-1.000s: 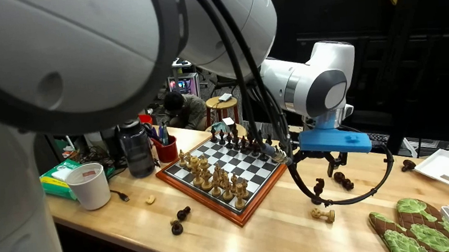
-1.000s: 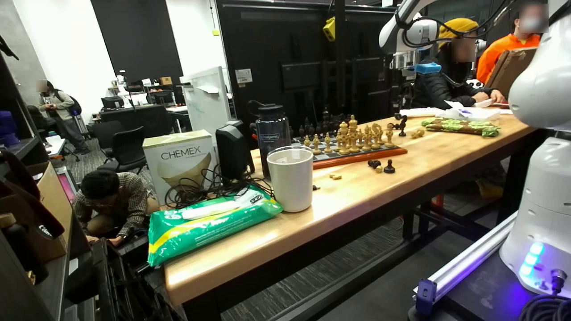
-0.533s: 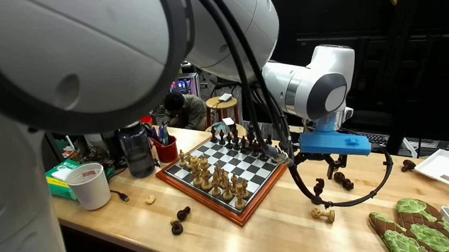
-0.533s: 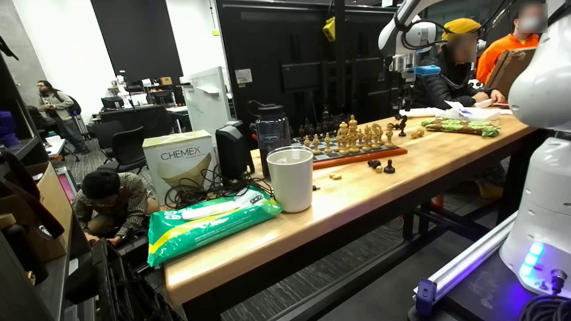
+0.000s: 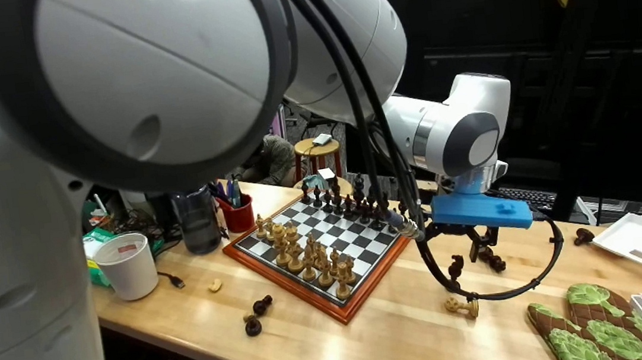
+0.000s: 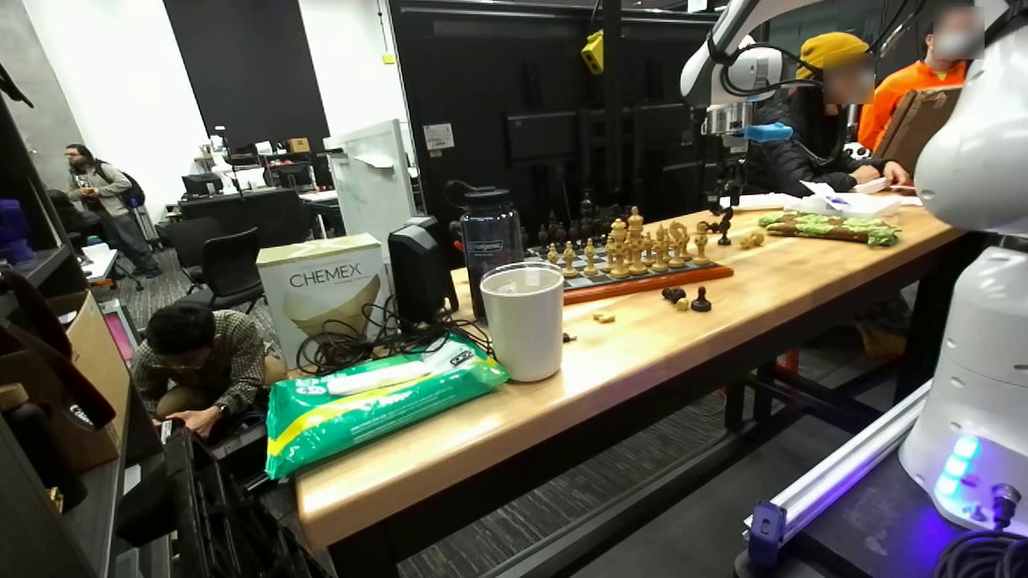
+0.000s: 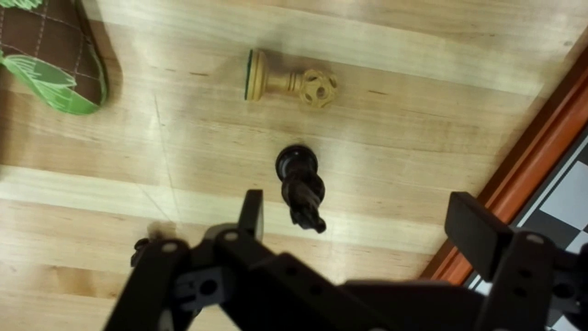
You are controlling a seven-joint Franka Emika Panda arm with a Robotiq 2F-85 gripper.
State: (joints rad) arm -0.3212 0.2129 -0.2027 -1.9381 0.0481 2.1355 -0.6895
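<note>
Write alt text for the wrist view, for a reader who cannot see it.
A dark chess piece stands on a wooden table, framed by an open hand. A light piece lies nearby; a mitt shows top left, a chessboard at right.

In an exterior view, arm (image 5: 154,72) spans from 9 o'clock across 12, wrist (image 5: 471,134) out toward 3, gripper (image 7: 363,220) hanging straight to 6. Wrist view: fingers (image 7: 477,234) spread wide, one about 7 o'clock, one about 4. Base (image 6: 972,345) sits between 3 and 4 in an exterior view, LEDs (image 6: 956,466) lit blue.
</note>
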